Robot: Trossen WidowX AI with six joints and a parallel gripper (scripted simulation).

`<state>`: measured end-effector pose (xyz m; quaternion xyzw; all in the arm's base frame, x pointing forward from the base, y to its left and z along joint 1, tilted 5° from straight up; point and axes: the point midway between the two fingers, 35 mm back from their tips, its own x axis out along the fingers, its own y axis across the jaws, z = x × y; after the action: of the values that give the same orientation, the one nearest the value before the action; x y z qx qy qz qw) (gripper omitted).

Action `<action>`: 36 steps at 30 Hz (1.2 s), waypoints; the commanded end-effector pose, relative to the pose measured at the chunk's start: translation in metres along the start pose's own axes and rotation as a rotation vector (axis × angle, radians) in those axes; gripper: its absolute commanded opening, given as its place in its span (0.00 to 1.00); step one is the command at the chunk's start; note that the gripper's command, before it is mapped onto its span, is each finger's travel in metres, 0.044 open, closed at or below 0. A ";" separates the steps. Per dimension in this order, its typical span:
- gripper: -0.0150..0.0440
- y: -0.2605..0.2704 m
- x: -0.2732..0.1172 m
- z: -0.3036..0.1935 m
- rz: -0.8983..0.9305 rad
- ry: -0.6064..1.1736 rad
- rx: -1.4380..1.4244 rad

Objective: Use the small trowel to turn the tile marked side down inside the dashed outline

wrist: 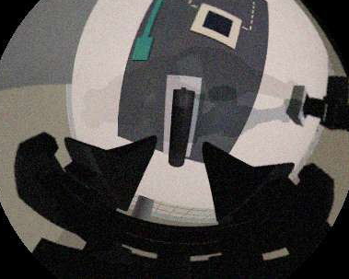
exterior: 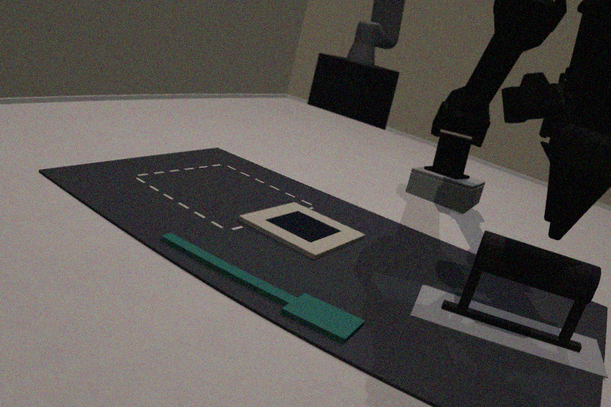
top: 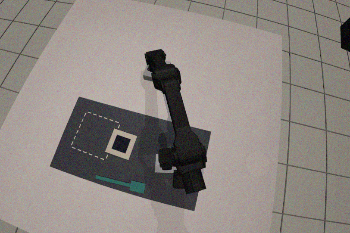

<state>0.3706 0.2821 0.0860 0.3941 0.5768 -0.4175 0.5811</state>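
The partly open, empty gripper (exterior: 556, 229) (wrist: 180, 143) hangs above the trowel (top: 160, 167) (exterior: 424, 301) (wrist: 171, 83) at right and could close off-centre, twisting the trowel, while the marked-up tile (top: 121, 144) (exterior: 302, 229) (wrist: 216, 25) lies left, overlapping the outline's (top: 72, 147) (exterior: 138, 179) (wrist: 253, 9) near-trowel side.

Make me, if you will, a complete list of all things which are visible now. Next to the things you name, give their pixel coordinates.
Mat (top: 67, 157) (exterior: 448, 356) (wrist: 146, 82): one, dark grey, on table
Dashed outline (top: 72, 146) (exterior: 174, 198) (wrist: 253, 8): one, white, on mat
Tile (top: 121, 144) (exterior: 302, 225) (wrist: 217, 24): one, cream with dark square, beside outline, slightly overlapping its edge
Trowel (top: 157, 169) (exterior: 539, 265) (wrist: 182, 128): one, black handle, pale plate, on mat
Flat tool (top: 137, 186) (exterior: 323, 317) (wrist: 143, 49): one, teal, mat's edge
Table (top: 221, 69) (exterior: 101, 326) (wrist: 98, 54): one, pale
Floor (top: 303, 142): one, grey, tiled
Walls (exterior: 153, 10): two visible, brownish, behind
Black blocks: count uncertain, background
Second arm (exterior: 392, 4): one, grey, background
Arm (top: 178, 107) (exterior: 497, 65): one, black, grey base
Pincer (exterior: 555, 234) (wrist: 180, 143): one, black, open, above trowel
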 end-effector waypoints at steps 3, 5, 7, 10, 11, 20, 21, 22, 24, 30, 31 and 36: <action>0.71 0.001 0.007 -0.001 -0.007 -0.001 -0.015; 0.71 0.001 0.011 -0.001 -0.007 -0.001 -0.015; 0.71 0.001 0.014 -0.001 -0.007 -0.001 -0.015; 0.71 0.001 0.019 -0.001 -0.007 -0.001 -0.015; 0.71 0.001 0.020 -0.001 -0.007 -0.001 -0.015; 0.71 0.001 0.035 -0.001 -0.007 -0.001 -0.015; 0.71 0.001 0.036 -0.001 -0.007 -0.001 -0.015; 0.71 0.001 0.038 -0.001 -0.007 -0.001 -0.015; 0.71 0.001 0.041 -0.001 -0.007 -0.001 -0.015; 0.67 0.000 0.047 0.000 -0.007 -0.001 -0.015; 0.62 0.000 0.047 0.000 -0.007 -0.001 -0.015; 0.47 0.000 0.047 0.000 -0.007 -0.001 -0.015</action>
<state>0.3706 0.2816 0.0405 0.3896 0.5793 -0.4165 0.5823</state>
